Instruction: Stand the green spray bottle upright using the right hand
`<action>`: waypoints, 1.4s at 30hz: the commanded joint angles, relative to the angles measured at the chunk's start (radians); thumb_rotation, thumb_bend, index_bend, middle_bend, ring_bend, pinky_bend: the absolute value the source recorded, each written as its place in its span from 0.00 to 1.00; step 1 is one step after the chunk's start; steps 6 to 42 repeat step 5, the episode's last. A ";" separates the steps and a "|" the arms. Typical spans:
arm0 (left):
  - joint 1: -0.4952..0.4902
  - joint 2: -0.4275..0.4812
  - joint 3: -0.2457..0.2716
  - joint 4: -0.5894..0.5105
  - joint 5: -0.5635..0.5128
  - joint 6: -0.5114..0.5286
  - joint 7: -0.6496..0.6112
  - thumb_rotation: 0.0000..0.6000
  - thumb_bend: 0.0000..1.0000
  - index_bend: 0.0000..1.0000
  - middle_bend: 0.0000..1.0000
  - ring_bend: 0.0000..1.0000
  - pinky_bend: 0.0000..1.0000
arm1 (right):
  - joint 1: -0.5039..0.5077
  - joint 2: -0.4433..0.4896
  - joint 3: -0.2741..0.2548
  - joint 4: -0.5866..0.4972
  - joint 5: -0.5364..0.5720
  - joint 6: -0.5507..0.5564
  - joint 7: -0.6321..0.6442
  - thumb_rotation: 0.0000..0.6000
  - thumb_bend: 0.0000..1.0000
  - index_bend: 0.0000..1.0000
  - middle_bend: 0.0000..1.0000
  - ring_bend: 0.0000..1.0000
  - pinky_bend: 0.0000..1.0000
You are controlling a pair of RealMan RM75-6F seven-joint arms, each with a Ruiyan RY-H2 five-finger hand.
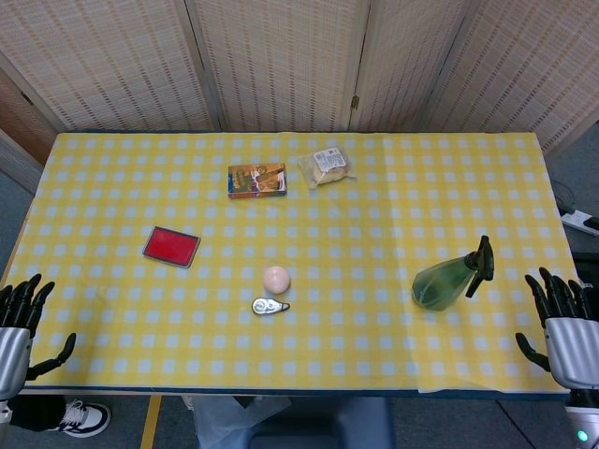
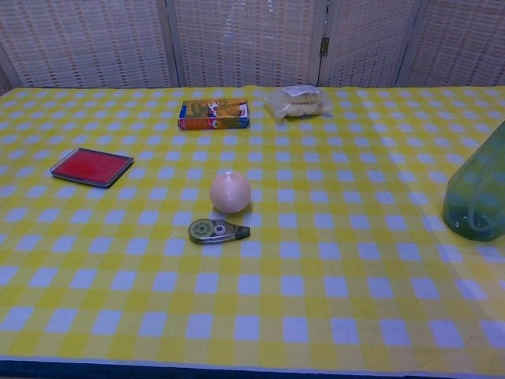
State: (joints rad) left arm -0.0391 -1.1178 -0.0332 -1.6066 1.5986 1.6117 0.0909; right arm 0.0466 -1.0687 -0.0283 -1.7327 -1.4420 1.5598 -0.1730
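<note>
The green spray bottle stands on the yellow checked table at the right, its black trigger head at the top; only its green body shows at the right edge of the chest view. My right hand is off the table's right front corner, fingers spread, well apart from the bottle and holding nothing. At the front left corner my left hand hangs with its fingers apart, also holding nothing. Neither hand shows in the chest view.
On the table lie a pink ball, a tape dispenser, a red flat case, a colourful box and a bagged snack. A woven screen stands behind the table.
</note>
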 commanded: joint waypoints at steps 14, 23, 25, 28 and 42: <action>-0.001 -0.003 0.002 0.000 0.000 -0.005 0.005 0.53 0.41 0.00 0.00 0.00 0.00 | 0.001 0.031 0.001 -0.030 0.022 -0.073 0.014 1.00 0.32 0.00 0.00 0.00 0.00; -0.001 -0.003 0.002 0.000 0.000 -0.005 0.005 0.53 0.41 0.00 0.00 0.00 0.00 | 0.001 0.031 0.001 -0.030 0.022 -0.073 0.014 1.00 0.32 0.00 0.00 0.00 0.00; -0.001 -0.003 0.002 0.000 0.000 -0.005 0.005 0.53 0.41 0.00 0.00 0.00 0.00 | 0.001 0.031 0.001 -0.030 0.022 -0.073 0.014 1.00 0.32 0.00 0.00 0.00 0.00; -0.001 -0.003 0.002 0.000 0.000 -0.005 0.005 0.53 0.41 0.00 0.00 0.00 0.00 | 0.001 0.031 0.001 -0.030 0.022 -0.073 0.014 1.00 0.32 0.00 0.00 0.00 0.00; -0.001 -0.003 0.002 0.000 0.000 -0.005 0.005 0.53 0.41 0.00 0.00 0.00 0.00 | 0.001 0.031 0.001 -0.030 0.022 -0.073 0.014 1.00 0.32 0.00 0.00 0.00 0.00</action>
